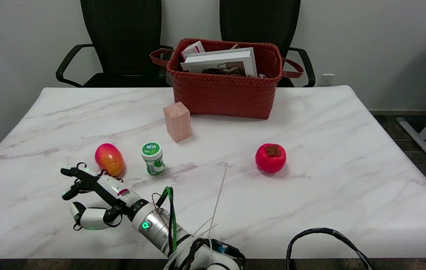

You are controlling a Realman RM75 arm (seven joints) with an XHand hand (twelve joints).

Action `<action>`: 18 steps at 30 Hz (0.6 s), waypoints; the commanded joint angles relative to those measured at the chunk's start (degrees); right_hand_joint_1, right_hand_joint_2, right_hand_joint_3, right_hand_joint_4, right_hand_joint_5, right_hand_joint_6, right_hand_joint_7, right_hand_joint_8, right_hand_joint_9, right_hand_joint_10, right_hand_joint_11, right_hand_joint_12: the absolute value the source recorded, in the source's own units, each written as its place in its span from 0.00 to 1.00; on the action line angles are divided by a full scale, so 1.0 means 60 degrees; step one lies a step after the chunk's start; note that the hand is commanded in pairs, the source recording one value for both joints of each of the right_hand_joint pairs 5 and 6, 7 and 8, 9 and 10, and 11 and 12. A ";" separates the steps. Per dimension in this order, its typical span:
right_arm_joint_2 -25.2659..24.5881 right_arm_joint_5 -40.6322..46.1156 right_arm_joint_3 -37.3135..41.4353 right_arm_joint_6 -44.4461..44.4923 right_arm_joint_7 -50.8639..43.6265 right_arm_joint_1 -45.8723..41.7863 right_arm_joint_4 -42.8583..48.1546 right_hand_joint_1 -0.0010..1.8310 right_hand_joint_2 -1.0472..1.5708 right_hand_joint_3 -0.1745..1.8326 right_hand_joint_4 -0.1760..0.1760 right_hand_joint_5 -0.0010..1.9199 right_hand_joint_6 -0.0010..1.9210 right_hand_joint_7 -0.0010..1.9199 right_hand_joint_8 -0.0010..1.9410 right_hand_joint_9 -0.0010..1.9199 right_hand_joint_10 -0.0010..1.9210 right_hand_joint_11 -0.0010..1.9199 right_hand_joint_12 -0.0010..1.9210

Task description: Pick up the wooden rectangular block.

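The wooden rectangular block (177, 122) stands upright on the marble table, just in front of the red basket's left corner. My right hand (95, 198) hovers low over the near left part of the table, far from the block, on the near side of the mango. Its fingers are spread apart and hold nothing. The arm runs in from the bottom edge with cables and a white zip tie sticking up.
A red-yellow mango (109, 159) lies right beside the hand. A green-capped white bottle (152, 158) stands between hand and block. A red persimmon (270, 157) sits to the right. The woven red basket (226, 96) with books is at the back.
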 commanded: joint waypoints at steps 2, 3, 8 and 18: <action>0.0089 -0.0062 0.0348 0.0337 -0.0823 -0.0202 0.0501 0.58 0.78 0.47 0.50 0.13 0.13 0.35 0.35 0.22 0.22 0.25 0.25; 0.0090 -0.0062 0.0382 0.0321 -0.0859 -0.0234 0.0558 0.59 0.76 0.49 0.50 0.14 0.14 0.35 0.35 0.22 0.22 0.25 0.25; 0.0052 -0.0062 0.0869 0.0190 -0.0869 -0.0487 0.0972 0.59 0.65 0.51 0.50 0.16 0.16 0.27 0.27 0.22 0.22 0.25 0.25; 0.0308 -0.0062 0.2060 -0.0381 -0.0874 -0.0958 0.2184 0.56 0.46 0.22 0.50 0.00 0.00 0.23 0.23 0.24 0.24 0.23 0.23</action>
